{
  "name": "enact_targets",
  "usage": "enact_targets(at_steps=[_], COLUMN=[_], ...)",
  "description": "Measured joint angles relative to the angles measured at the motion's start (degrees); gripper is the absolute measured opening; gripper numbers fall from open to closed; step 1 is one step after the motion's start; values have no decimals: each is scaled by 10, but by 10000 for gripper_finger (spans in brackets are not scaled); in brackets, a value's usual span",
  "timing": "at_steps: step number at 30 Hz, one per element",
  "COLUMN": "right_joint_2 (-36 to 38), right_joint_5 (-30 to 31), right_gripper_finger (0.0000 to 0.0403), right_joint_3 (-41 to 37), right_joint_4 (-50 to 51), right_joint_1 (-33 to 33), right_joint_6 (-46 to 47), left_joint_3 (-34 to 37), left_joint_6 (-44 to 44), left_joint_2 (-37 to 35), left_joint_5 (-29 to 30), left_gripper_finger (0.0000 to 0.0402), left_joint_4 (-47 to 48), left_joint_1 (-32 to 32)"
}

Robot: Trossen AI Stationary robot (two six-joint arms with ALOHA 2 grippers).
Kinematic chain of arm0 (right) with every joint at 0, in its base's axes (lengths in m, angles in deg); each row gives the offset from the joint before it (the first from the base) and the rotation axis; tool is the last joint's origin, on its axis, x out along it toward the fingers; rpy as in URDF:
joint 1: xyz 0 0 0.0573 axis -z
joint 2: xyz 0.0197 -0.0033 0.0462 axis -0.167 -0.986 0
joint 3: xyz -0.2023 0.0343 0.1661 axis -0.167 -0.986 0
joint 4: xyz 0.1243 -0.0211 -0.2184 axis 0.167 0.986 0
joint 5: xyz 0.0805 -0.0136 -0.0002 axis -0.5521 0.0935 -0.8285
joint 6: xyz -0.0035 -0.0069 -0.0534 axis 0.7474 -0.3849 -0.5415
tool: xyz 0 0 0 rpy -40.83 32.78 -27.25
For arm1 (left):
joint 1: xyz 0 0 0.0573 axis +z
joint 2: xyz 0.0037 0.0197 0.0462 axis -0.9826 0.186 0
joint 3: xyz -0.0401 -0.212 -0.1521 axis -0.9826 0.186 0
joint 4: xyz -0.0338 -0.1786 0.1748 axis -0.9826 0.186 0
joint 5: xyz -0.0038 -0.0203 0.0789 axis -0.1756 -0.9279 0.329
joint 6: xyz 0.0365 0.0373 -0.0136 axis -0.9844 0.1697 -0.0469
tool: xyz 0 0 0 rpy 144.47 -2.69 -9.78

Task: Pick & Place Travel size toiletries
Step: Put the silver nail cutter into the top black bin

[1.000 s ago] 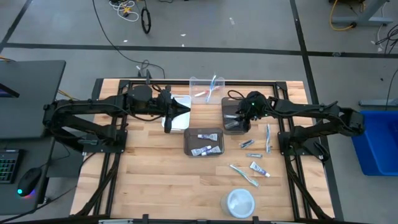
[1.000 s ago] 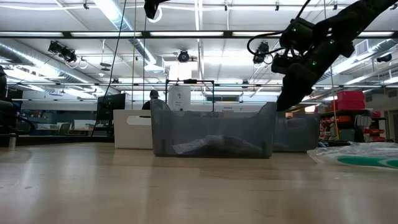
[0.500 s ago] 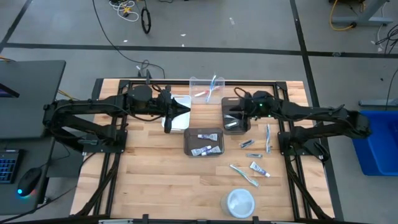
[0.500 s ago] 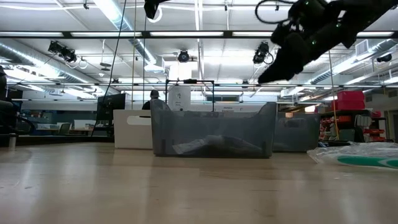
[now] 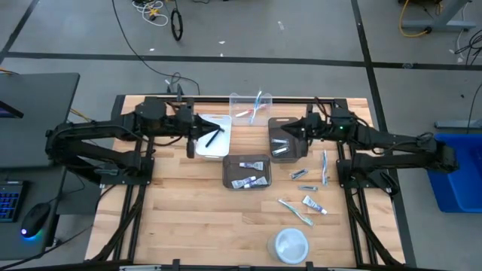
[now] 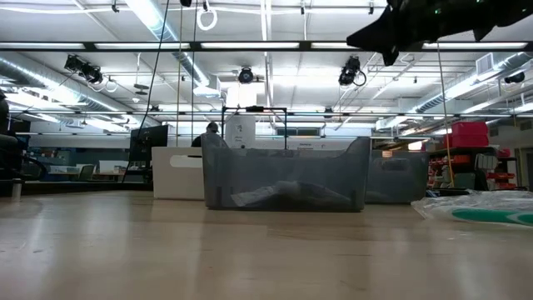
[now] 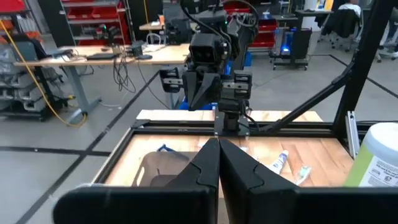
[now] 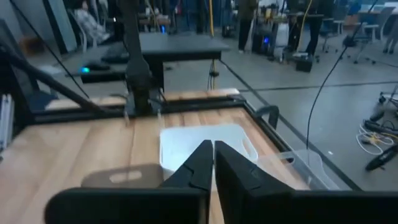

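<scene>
Both grippers hover shut and hold nothing. My left gripper (image 5: 193, 129) (image 7: 218, 144) hangs over the white bin (image 5: 218, 147), where a slim black razor (image 5: 214, 137) lies. My right gripper (image 5: 289, 132) (image 8: 212, 147) is high over the far dark grey bin (image 5: 285, 150), pointing toward the table's left. Loose toiletries lie on the wood at the right: toothpaste tubes (image 5: 314, 203), toothbrushes (image 5: 324, 166) (image 5: 295, 212). The middle dark bin (image 5: 247, 172) holds small tubes, and the clear bin (image 5: 252, 105) holds toothbrushes.
A tall tub with a white lid (image 5: 291, 245) sits near the front edge. The bins stand in a cluster at the table's far middle. Bare wood (image 5: 188, 211) spreads over the near left. In the low view the right arm (image 6: 400, 29) is high above the bins.
My right gripper has shut, risen out of the far dark bin and tipped toward level. My left gripper has pulled back toward the left edge, still over the white bin, where the black razor now shows.
</scene>
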Motion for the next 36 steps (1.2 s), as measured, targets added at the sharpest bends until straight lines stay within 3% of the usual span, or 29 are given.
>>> enact_targets(at_steps=[10,19,27,36], right_joint_2=[55,58,58,58], right_joint_5=[0,6,67,138], right_gripper_finger=[4,4,1,1], right_joint_3=[0,0,0,0], right_joint_4=[-3,0,-2,8], right_joint_1=[0,-4,-82,-178], right_joint_6=[24,26,27,36], left_joint_3=[0,0,0,0], left_joint_6=[2,0,0,0], left_joint_2=[-41,-53,-53,-53], left_joint_5=[0,0,0,0], left_gripper_finger=[16,6,18,5], left_joint_4=[12,26,24,23], left_joint_1=[0,0,0,0])
